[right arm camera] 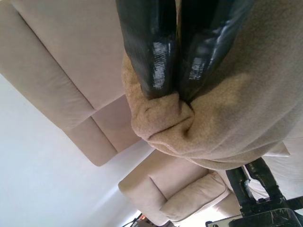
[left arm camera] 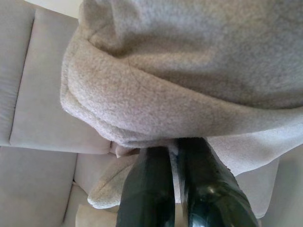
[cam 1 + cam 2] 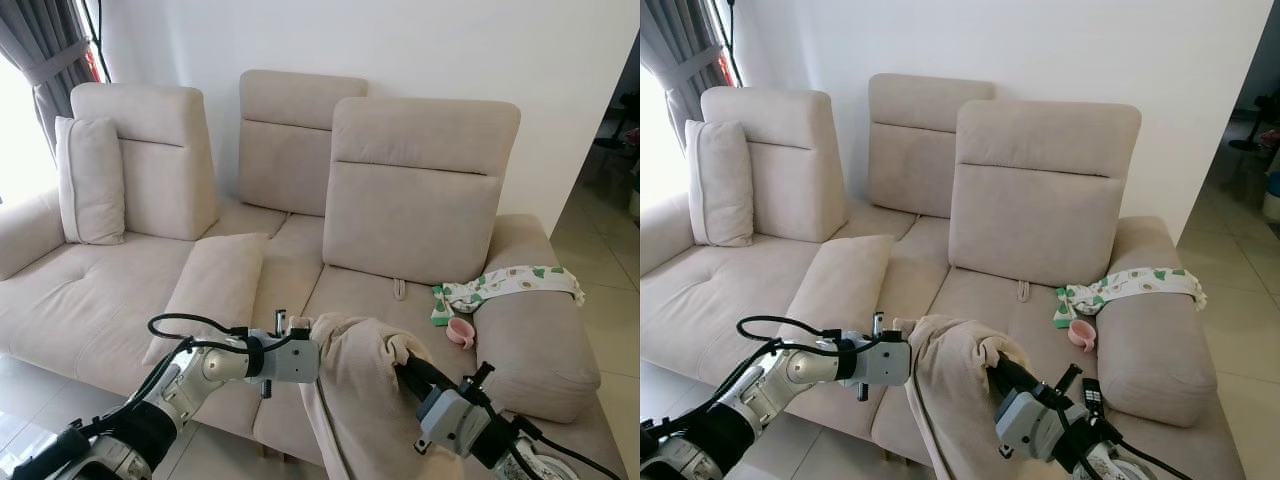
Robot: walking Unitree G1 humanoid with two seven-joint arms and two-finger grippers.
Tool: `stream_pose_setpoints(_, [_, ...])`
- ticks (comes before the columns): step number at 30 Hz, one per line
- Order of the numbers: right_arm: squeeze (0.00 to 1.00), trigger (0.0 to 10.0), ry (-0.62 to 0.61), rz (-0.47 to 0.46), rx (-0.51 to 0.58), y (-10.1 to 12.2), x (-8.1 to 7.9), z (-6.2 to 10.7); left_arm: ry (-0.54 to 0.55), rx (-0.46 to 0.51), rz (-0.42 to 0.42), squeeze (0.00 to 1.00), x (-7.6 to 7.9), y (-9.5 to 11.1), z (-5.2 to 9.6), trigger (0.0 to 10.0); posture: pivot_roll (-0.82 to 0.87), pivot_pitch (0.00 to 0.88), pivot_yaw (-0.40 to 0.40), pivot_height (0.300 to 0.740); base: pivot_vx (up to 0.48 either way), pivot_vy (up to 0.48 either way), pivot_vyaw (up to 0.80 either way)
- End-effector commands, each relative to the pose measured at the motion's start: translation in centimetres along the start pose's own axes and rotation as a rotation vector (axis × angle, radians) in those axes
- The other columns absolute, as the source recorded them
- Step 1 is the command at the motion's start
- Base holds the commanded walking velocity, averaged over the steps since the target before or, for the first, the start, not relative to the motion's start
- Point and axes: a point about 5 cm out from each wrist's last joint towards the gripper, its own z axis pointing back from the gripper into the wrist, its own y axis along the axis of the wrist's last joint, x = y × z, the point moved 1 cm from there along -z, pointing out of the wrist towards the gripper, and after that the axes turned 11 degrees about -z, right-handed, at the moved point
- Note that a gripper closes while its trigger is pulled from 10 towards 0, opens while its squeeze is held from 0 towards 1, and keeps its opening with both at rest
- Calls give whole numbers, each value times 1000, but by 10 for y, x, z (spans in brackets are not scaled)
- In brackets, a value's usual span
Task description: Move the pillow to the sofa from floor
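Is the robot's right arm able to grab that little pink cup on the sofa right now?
Probably not yet. The right gripper is shut on the pillow, so it has no free fingers. The pink cup sits close by on the sofa, nothing covering it.

I see a plain white wall [image 3: 420,50], grey curtain [image 3: 45,50] beside a bright window, pale tiled floor [image 3: 600,290] at right.

A beige sofa [image 3: 90,310] fills the middle of the frame, with 3 upright back cushions. On it lie 1 flat cushion [image 3: 212,285] at centre left, 1 pillow [image 3: 90,180] propped at upper left, a green-patterned cloth [image 3: 510,285] and a pink cup [image 3: 460,332] at right.
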Motion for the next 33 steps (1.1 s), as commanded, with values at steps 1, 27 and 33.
stream_pose_setpoints(1, [0,10000,25,-1,49,10,-5,-6,41,138,-60,0,-10,28,-8,10000,90,15,51,740,0,0,0])
stream_pose_setpoints(27, [0,10000,15,-4,38,8,-6,-7,31,138,-81,0,-10,28,-8,10000,90,15,56,740,170,0,-46])
stream_pose_setpoints(33, [0,10000,13,-7,33,7,-6,-7,32,140,-81,0,-10,28,-9,10000,89,15,56,740,280,0,-800])
